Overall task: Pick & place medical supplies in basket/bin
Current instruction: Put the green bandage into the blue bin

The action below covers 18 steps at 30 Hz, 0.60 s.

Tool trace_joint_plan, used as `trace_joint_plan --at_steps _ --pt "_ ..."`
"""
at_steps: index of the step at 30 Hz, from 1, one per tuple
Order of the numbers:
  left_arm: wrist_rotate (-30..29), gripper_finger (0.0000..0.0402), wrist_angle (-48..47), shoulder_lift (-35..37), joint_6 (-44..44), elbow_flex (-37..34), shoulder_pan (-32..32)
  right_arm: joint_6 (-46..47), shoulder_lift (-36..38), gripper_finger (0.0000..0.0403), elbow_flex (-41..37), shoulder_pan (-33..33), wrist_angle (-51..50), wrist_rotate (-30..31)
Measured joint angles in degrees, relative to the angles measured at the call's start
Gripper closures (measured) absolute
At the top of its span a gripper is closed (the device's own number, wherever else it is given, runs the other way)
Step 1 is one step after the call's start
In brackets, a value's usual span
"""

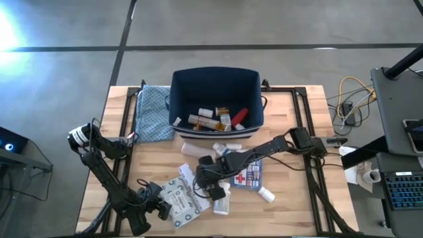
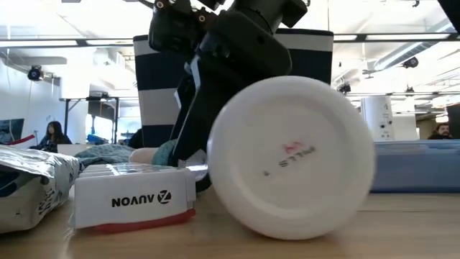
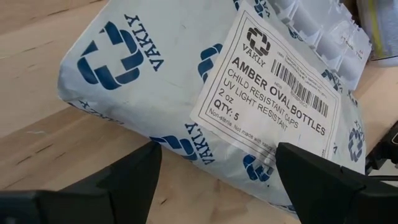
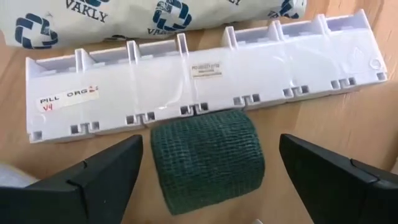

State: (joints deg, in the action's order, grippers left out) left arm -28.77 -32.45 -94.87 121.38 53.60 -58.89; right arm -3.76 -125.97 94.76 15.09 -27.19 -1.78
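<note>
Two claws gaped: your right gripper point(image 4: 205, 180) straddled the green bandage roll point(image 4: 208, 158), your left gripper point(image 3: 214, 180) faced the printed packet point(image 3: 205, 87).

Bare wood at the table point(image 1: 291, 198) right front — clutter of packets point(image 1: 182, 195) and first-aid box point(image 1: 248, 173) before the bin point(image 1: 217, 99)

The navy bin point(image 1: 217, 82) stood upright at twelve o'clock on the table, holding white bottles and a red bottle point(image 1: 239, 118). Toward six o'clock lay the first-aid box point(image 1: 250, 174), a printed Vakly packet point(image 3: 186, 87), a white pill organiser point(image 4: 199, 68) and a green bandage roll point(image 4: 208, 158).
</note>
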Motion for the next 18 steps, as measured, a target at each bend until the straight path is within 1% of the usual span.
trace_joint_plan --at_steps 11,13,18 --pt "0.04 0.0107 -0.04 0.0 0.02 0.0 0.0 0.23 0.0 0.0038 -1.9 0.01 0.01 -0.22" --pt "0.09 0.0107 -0.14 0.0 0.02 0.0 0.0 0.89 0.0 0.0049 -1.88 0.02 0.05 -0.2" --pt "0.15 0.0107 -0.29 0.0 0.02 0.0 0.0 2.02 0.01 0.0092 -1.6 0.02 0.38 -0.17"
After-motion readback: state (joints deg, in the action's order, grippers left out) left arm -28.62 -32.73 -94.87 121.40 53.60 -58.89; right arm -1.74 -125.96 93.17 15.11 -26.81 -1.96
